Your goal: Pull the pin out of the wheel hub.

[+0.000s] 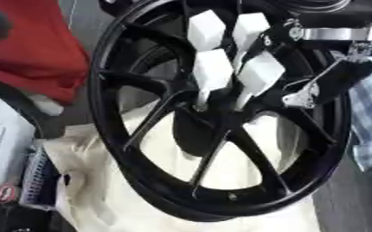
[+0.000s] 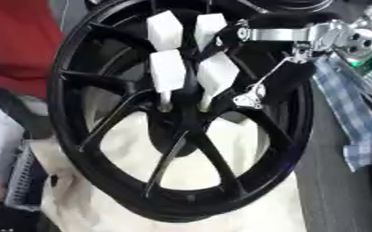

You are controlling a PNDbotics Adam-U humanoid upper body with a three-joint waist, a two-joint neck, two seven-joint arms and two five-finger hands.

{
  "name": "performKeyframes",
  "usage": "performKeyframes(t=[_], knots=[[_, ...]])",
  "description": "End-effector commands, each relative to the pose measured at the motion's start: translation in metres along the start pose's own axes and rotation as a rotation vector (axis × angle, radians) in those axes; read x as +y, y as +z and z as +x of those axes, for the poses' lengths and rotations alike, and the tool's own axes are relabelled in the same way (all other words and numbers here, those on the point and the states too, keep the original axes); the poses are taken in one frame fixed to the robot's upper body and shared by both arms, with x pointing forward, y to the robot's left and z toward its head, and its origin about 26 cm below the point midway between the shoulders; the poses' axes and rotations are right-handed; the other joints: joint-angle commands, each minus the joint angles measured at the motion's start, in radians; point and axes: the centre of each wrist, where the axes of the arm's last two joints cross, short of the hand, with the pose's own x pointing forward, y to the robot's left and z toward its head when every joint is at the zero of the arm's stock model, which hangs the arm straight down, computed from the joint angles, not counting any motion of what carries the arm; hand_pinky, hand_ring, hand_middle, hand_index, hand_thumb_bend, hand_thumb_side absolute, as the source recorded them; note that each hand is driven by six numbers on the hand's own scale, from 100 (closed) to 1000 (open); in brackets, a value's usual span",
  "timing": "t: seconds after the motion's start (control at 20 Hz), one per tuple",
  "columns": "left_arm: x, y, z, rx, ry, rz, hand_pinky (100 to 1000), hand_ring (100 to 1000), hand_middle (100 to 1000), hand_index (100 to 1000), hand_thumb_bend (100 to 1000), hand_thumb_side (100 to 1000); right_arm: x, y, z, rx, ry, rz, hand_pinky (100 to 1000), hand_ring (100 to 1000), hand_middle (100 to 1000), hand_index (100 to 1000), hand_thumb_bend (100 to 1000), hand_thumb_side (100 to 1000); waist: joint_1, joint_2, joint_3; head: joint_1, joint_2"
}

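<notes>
head stereo pair, both looking down, close in | shared: black wheel [image 1: 221, 131], white blocks on pegs, black fingers [image 1: 213, 68] of right hand [image 2: 191, 59] at hub | right eye shows more beyond the fingers' right

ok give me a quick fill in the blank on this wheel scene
1. The wheel is coloured ____.
2. The right hand, with black and metal fingers, reaches toward the wheel's ____.
3. Under the wheel lies a ____ cloth.
4. The checked cloth lies on the wheel's ____ side.

Missing words: black; hub; cream; right
</notes>
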Motion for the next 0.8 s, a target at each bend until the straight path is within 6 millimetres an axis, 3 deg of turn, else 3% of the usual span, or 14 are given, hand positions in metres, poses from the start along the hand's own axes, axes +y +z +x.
performKeyframes(t=[0.05, 0.15, 0.3, 0.8], knots=[[0.0018, -0.0040, 0.0085, -0.036, -0.012, -0.006, 820, 714, 630, 777, 100, 691, -0.0095, 0.0117, -0.0031, 0.021, 0.033, -0.017, 851, 862, 761, 837, 250, 142, 0.004, -0.013, 0.003, -0.008, -0.008], [0.0017, -0.0040, 0.0084, -0.034, -0.011, -0.007, 820, 714, 630, 777, 100, 692, -0.0101, 0.0122, -0.0042, 0.016, 0.029, -0.026, 848, 857, 746, 819, 221, 130, 0.004, -0.013, 0.004, -0.009, -0.010], [0.0017, -0.0038, 0.0080, -0.032, -0.011, -0.005, 820, 714, 630, 777, 100, 693, -0.0117, 0.0121, -0.0033, 0.000, 0.011, -0.046, 841, 844, 693, 772, 100, 100, 0.004, -0.012, 0.004, -0.010, -0.010], [0.0016, -0.0041, 0.0081, -0.031, -0.012, -0.005, 820, 712, 627, 778, 100, 695, -0.0178, 0.0124, 0.0008, -0.051, -0.007, -0.088, 813, 784, 489, 600, 100, 100, -0.002, -0.009, 0.015, -0.037, -0.020]])
